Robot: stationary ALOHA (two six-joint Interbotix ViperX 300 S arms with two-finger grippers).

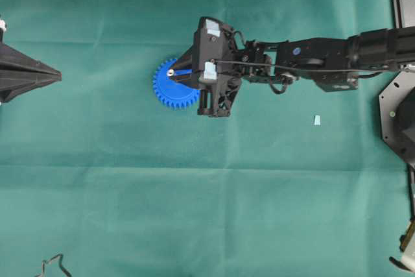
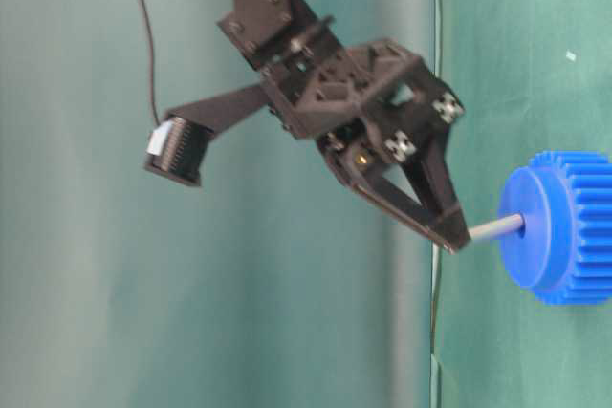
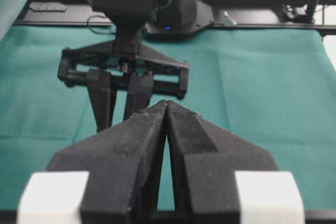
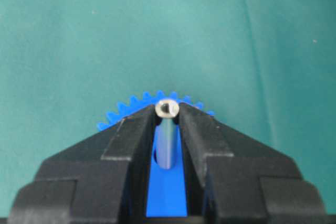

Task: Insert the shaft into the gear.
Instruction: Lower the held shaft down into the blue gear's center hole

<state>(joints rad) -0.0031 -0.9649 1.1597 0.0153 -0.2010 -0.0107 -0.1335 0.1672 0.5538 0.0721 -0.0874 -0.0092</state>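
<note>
the right gripper (image 2: 459,236) pinches the top of the shaft (image 2: 497,227), whose lower end meets the hub of the gear (image 2: 564,226) on the table (image 1: 130,192). insertion looks underway; next calls for pressing straight down, then letting go. the left gripper (image 3: 167,109) rests closed, empty.

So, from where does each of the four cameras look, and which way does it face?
Overhead: above the table, looking down; right end effector over the gear.
Table-level: beside the table, looking level; right end effector holding the shaft.
Left wrist: on the left arm, facing across; shut left end effector.
Right wrist: looking down past its fingers.
Overhead, table-level and right wrist share gear and shaft.
</note>
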